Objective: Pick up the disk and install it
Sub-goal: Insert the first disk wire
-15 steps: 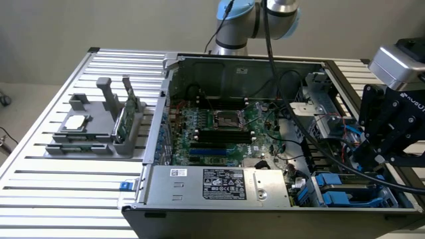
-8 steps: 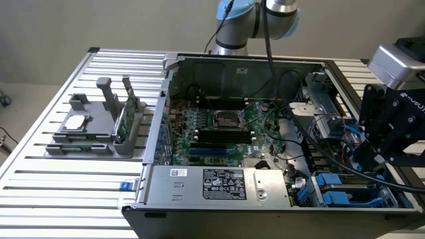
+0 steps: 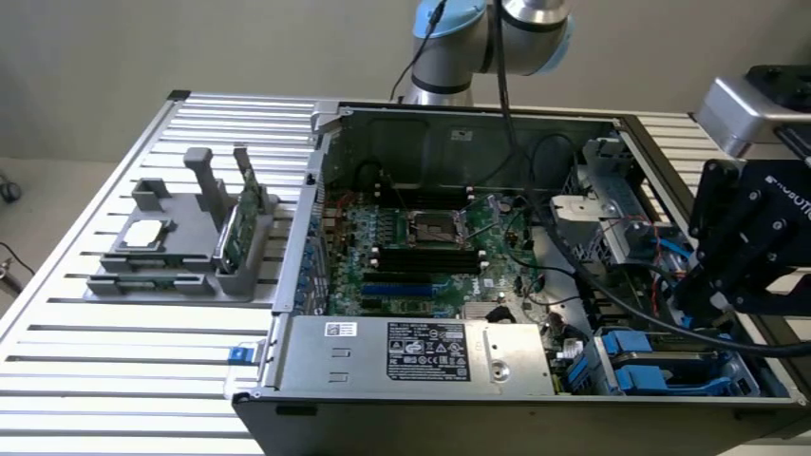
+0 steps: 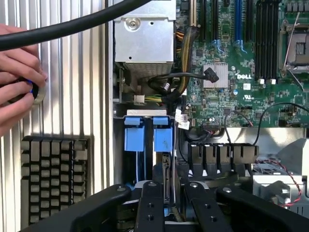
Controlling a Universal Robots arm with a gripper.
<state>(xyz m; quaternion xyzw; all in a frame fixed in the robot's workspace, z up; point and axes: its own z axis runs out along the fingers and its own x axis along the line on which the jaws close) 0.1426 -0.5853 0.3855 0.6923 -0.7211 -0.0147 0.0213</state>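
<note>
- Over the drive bay of the open computer case [image 3: 380, 128], the pincer [image 4: 171, 186] was seen with its two black fingers [image 4: 149, 203] set slightly apart. They stood astride a thin upright edge, and a gap was left on one side, so nothing was clamped.
- That edge belonged to the disk [image 4: 163, 140], which was seated on edge in the bay. Its blue carrier tab showed beyond the fingertips, and a second blue carrier [image 4: 133, 137] stood just beside it.
- A grey metal box [image 4: 144, 34] was mounted beyond the bay, and the green motherboard [image 4: 241, 72] was spread out near it.
- A silver power supply [image 3: 419, 351] was fitted along the front edge of the case.
- Outside the case, a hand [image 4: 17, 72] was laid on the ribbed desk [image 3: 102, 361] with a small round object at its fingertips. A black gridded block [image 4: 53, 179] lay near it.
- At the exterior view's left, well apart from the case, a grey holder [image 3: 178, 261] was set on the desk. A square silver chip [image 3: 146, 233] and an upright green circuit card [image 3: 235, 228] were carried on it.
</note>
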